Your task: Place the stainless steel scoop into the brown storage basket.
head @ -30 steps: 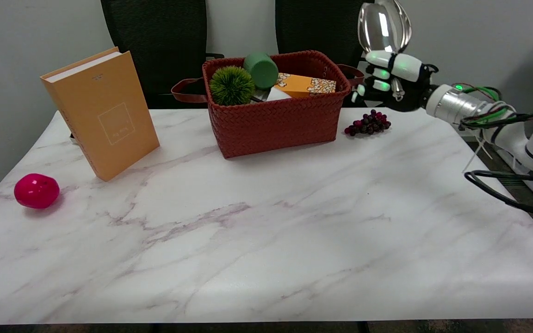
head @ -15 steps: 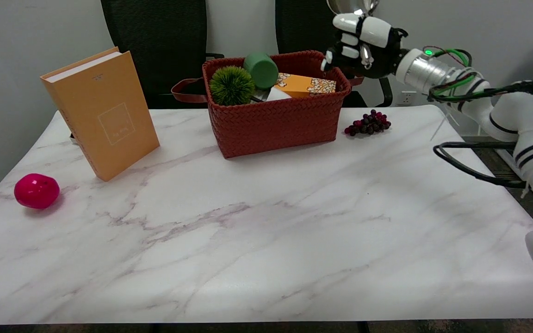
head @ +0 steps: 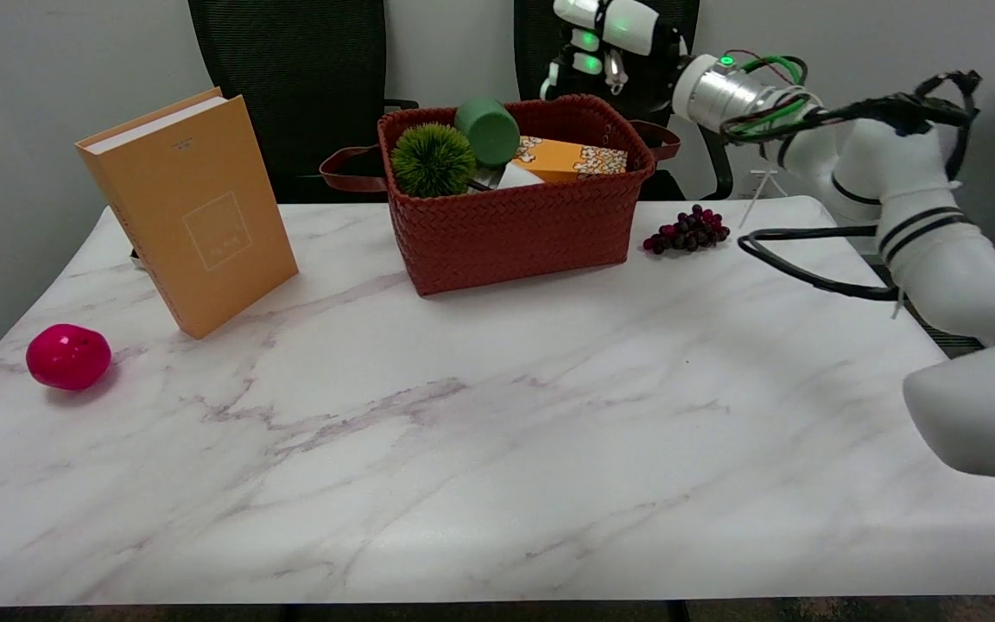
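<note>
right hand (head: 605,43) fingers curled, above the brown storage basket's (head: 515,229) back right corner | scoop out of frame; presumably gripped, cannot tell | advice: lower over the basket's open right side; clear the popcorn box (head: 568,160); release low

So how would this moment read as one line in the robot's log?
phase: carrying | right hand: above brown storage basket's far right rim, fingers curled | scoop: out of frame | basket holds: green cup, popcorn box
</note>
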